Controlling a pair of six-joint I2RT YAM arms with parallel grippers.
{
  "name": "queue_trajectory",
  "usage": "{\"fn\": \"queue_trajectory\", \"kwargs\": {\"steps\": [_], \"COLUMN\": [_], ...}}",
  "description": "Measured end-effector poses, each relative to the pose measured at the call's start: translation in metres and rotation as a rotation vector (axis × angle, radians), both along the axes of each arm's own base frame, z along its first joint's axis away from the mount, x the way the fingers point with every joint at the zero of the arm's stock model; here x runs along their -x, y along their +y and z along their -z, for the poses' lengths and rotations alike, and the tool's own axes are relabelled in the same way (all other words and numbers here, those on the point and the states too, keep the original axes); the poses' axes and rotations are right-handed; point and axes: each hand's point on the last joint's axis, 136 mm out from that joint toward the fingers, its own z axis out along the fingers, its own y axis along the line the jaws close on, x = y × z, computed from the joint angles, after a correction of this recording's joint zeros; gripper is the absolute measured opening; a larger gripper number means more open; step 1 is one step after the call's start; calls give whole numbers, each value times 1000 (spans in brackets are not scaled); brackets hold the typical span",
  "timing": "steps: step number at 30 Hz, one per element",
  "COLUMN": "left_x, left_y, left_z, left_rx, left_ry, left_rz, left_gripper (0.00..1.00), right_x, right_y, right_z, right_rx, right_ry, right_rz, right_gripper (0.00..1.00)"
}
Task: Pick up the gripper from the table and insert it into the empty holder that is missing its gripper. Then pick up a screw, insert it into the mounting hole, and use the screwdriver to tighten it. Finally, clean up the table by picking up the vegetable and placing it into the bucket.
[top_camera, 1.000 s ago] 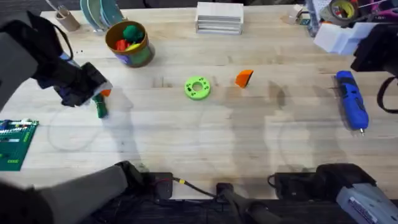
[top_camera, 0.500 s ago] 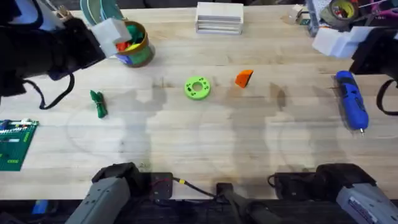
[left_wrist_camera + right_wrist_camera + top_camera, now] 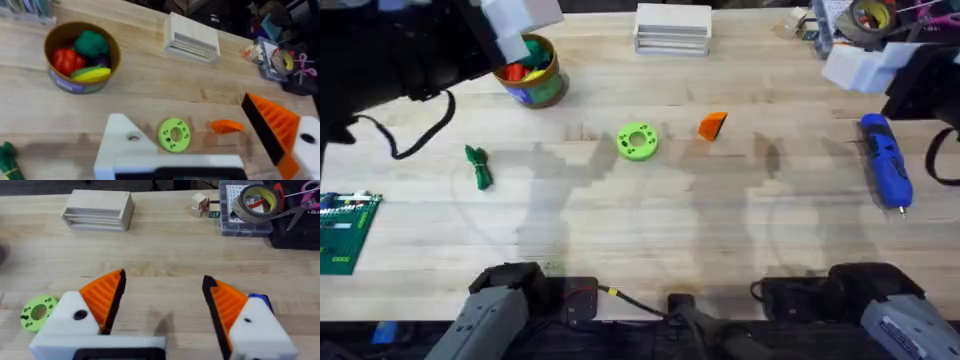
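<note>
We judge the task barely begun. The gripper (image 3: 712,125) lies loose on the table (image 3: 650,220), the screwdriver (image 3: 885,160) is untouched, and a green leafy vegetable (image 3: 478,167) rests on the wood, outside the bucket (image 3: 530,72). From the left wrist view, the left gripper (image 3: 210,150) has its jaws spread wide and empty; one finger is the bare white holder (image 3: 125,145), its mounting hole plainly open, while the other carries an orange ribbed pad (image 3: 272,125). The loose orange piece lies ahead of this hand, between the two fingers' lines, just beside a green disc (image 3: 174,135); the bucket sits farther out beyond the bare finger, holding what look like toy vegetables — red, green and yellow. The right gripper (image 3: 162,305) is likewise open and holding nothing, both orange pads in place; the blue screwdriver lies just behind one of its fingers. The loose piece is a small orange wedge, tapering to one end, lying on its side; its ribbed face we cannot make out. No screw is distinguishable to us — perhaps in the clear parts box (image 3: 245,210) far beyond the right hand, but we cannot tell. So insertion, screwing and cleanup all appear left to do.
</note>
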Motion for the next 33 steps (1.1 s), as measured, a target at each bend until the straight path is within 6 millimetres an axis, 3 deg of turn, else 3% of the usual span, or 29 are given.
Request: {"fn": "queue_trajectory", "kwargs": {"steps": [7, 13, 20, 24, 29, 33], "left_x": [-4, -12, -36, -46, -41, -28], "left_y": [-2, 0, -1, -19, -44, -52], "left_z": [29, 39, 7, -18, -33, -48], "left_rx": [118, 148, 102, 4, -96, -150], "left_ry": [162, 204, 22, -135, -233, -299], "left_rz": [-53, -77, -37, 71, 171, 173], "left_gripper": [995, 995, 995, 995, 995, 994], "right_x": [0, 0, 0, 0, 0, 0], "right_y": [0, 0, 0, 0, 0, 0], "right_z": [0, 0, 0, 0, 0, 0], "right_rx": [0, 0, 0, 0, 0, 0], "right_ry": [0, 0, 1, 1, 1, 1], "right_rz": [0, 0, 0, 0, 0, 0], "right_gripper": [992, 991, 991, 992, 991, 990]}}
